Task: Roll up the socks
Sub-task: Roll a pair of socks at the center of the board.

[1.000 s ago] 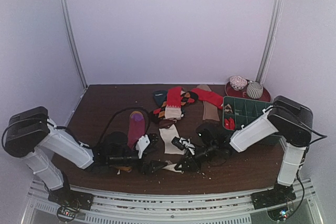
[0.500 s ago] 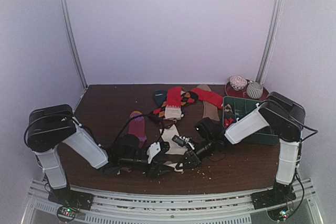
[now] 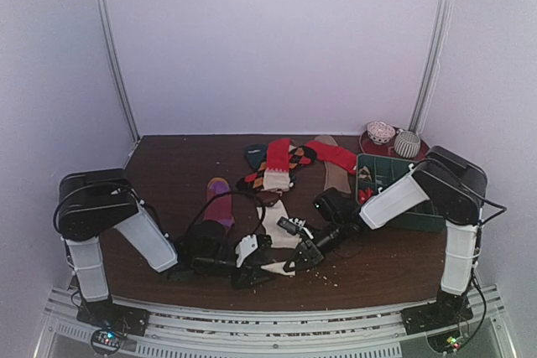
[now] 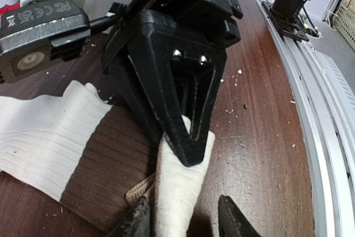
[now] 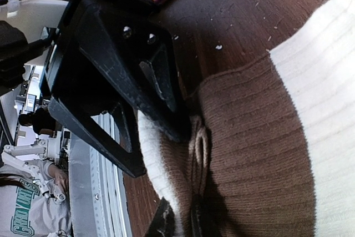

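Note:
A brown and white ribbed sock (image 4: 83, 154) lies at the front middle of the table, its near end rolled into a white tube (image 4: 177, 187). My right gripper (image 5: 182, 223) is shut on the roll's edge, where white meets brown (image 5: 166, 181). In the left wrist view its black fingers (image 4: 186, 137) pinch the tube's tip. My left gripper (image 4: 184, 223) is open and straddles the tube: the left finger touches it, the right stands apart. In the top view the left gripper (image 3: 254, 261) and the right gripper (image 3: 295, 257) meet tip to tip over the sock (image 3: 284, 237).
A purple sock (image 3: 218, 200) lies left of the work spot. Several red and patterned socks (image 3: 281, 165) lie at the back centre. A green divided bin (image 3: 394, 175) and a red plate (image 3: 419, 155) with two rolled socks stand at the right. The metal rail (image 3: 277, 312) borders the front edge.
My left arm has swung right and brought its gripper up against the right gripper. The right gripper has stayed almost still with the sock's end.

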{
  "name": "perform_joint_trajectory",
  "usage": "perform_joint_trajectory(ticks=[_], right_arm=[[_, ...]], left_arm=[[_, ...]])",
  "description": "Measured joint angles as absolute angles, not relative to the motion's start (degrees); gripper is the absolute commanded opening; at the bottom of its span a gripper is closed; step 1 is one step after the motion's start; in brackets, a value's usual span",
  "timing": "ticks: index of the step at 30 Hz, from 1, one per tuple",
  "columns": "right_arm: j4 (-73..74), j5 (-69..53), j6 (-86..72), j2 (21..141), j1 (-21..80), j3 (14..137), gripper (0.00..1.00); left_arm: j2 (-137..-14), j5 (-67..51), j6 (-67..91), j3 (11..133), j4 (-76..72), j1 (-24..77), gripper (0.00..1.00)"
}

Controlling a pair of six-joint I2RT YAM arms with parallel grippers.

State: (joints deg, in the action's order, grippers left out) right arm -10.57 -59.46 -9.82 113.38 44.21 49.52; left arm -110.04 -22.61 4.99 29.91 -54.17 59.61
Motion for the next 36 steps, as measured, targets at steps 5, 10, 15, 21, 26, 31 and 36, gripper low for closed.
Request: perform_joint_trajectory(ticks=[5, 10, 15, 21, 26, 31, 36], right_arm=[[-9.98, -60.03, -9.41, 113.58, 44.07, 49.69, 0.10], [-9.26, -60.66, -9.23, 113.89, 43.94, 50.09, 0.13], [-8.86, -60.73, -8.88, 113.54, 43.88, 50.41, 0.16], [-8.12, -56.07, -7.20, 108.12, 43.62, 47.13, 0.28], [-13.96, -45.74, -5.74, 96.84, 43.79, 37.87, 0.35], [-22.15, -34.57, -0.08, 85.97, 47.79, 29.89, 0.40], [-26.26, -22.20, 8.91, 83.92, 56.62, 28.21, 0.44]], left_arm=[[-110.93, -22.81, 5.23, 30.17, -55.48, 59.48, 0.10], [-111.00, -22.96, 5.85, 30.39, -55.07, 59.29, 0.00], [-110.56, -22.79, 7.05, 32.27, -50.59, 59.16, 0.00], [-109.60, -22.79, 11.11, 43.03, -30.89, 58.35, 0.00], [-109.58, -25.67, 15.49, 48.82, -19.00, 54.43, 0.00], [-109.86, -28.64, 17.67, 51.88, -12.27, 51.11, 0.00], [-110.91, -30.48, 17.85, 54.33, -8.56, 50.92, 0.00]])
